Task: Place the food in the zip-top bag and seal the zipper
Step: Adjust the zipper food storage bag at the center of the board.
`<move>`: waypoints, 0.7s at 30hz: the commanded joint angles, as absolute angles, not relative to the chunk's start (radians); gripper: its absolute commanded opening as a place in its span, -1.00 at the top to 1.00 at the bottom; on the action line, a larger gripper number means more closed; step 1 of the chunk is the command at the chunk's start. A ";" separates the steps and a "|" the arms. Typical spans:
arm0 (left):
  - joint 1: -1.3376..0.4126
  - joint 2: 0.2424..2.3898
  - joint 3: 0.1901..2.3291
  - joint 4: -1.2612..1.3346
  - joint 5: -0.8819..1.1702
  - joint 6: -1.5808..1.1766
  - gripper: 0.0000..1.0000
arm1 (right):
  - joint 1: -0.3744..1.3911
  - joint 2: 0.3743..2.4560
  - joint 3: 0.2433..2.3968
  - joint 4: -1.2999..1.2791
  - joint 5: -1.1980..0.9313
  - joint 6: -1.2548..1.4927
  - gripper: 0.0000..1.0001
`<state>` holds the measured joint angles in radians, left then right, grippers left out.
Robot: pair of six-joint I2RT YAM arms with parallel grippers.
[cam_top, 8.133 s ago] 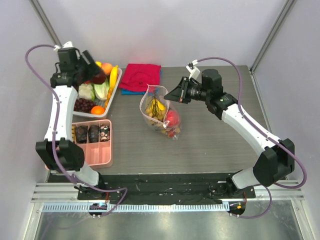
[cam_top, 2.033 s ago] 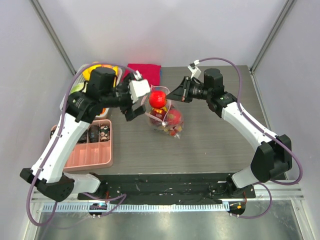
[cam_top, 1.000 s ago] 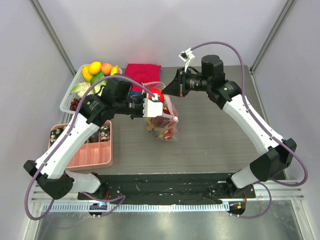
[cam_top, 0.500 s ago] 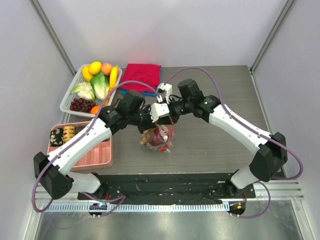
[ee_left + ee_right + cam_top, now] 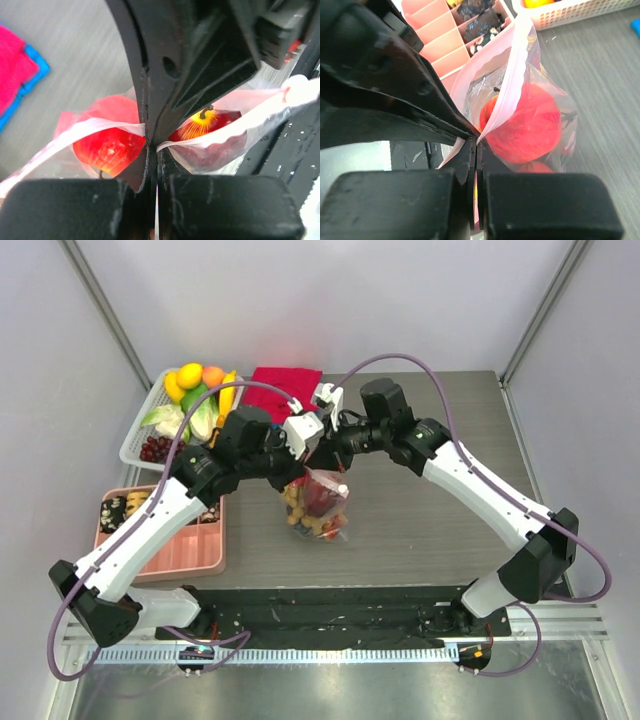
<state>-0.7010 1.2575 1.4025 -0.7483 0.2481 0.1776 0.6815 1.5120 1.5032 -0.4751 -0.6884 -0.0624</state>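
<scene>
Zip-top bag [image 5: 318, 505]: standing near the middle of the surface [image 5: 420, 530], mouth edge held upward, red and yellow food [image 5: 525, 125] lying inside it.
Zipper [image 5: 516, 75]: pale-pink strip running between both sets of fingers.
Left fingers [image 5: 150, 150]: clenching on the strip, with plastic spreading out to either side.
Right fingers [image 5: 475, 150]: clenching on the same strip, close by the left ones.

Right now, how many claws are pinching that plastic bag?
2. The left claw and the right claw each pinch the pink strip along the mouth of the zip-top bag, close together. No other claw is visible.
</scene>
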 commanded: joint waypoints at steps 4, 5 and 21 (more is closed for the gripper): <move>-0.706 1.255 1.273 -0.603 0.228 0.005 1.00 | 0.698 1.519 1.465 -0.416 -0.760 -0.077 0.48; -0.706 1.252 1.272 -0.604 0.230 0.005 1.00 | 0.693 1.514 1.480 -0.420 -0.753 -0.074 0.31; -0.684 1.255 1.344 -0.623 0.202 -0.115 1.00 | 0.483 0.987 1.154 -0.245 -0.637 0.053 -0.45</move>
<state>-0.6983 1.2510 1.2869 -0.6701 0.2199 -0.0566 0.4648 1.1820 1.3212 -0.4202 -0.6628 0.0040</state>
